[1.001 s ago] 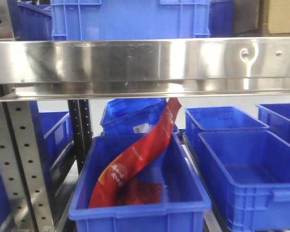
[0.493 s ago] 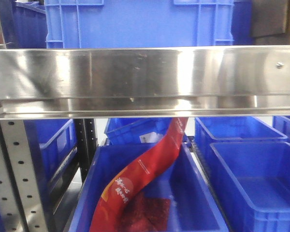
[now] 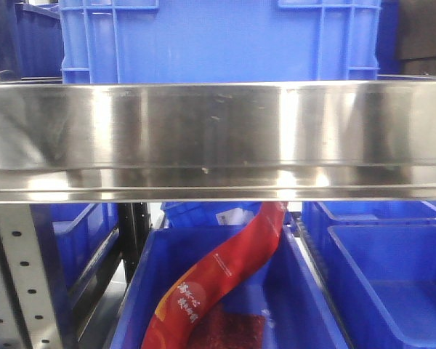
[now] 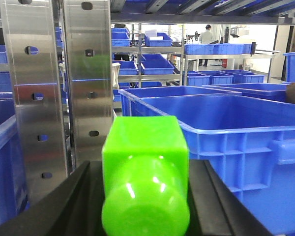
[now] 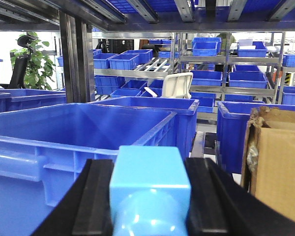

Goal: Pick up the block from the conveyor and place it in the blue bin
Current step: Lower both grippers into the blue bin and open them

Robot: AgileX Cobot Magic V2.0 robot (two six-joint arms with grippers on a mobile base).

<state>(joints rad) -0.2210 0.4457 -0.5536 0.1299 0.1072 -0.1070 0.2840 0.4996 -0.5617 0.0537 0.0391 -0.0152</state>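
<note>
Brushed steel shelf rail [image 3: 218,138] right across the front view, a blue crate [image 3: 218,40] on top; beneath, a red packet [image 3: 225,276] leaning slantwise inside a lower bin [image 3: 142,291].

Left wrist: left gripper [image 4: 145,201] empty, near the corner of a deep blue bin [image 4: 246,147], beside a perforated steel upright [image 4: 34,98].

Right wrist: right gripper [image 5: 148,206] empty, wide blue bin [image 5: 49,147] ahead left, cardboard box [image 5: 280,167] right.
</note>
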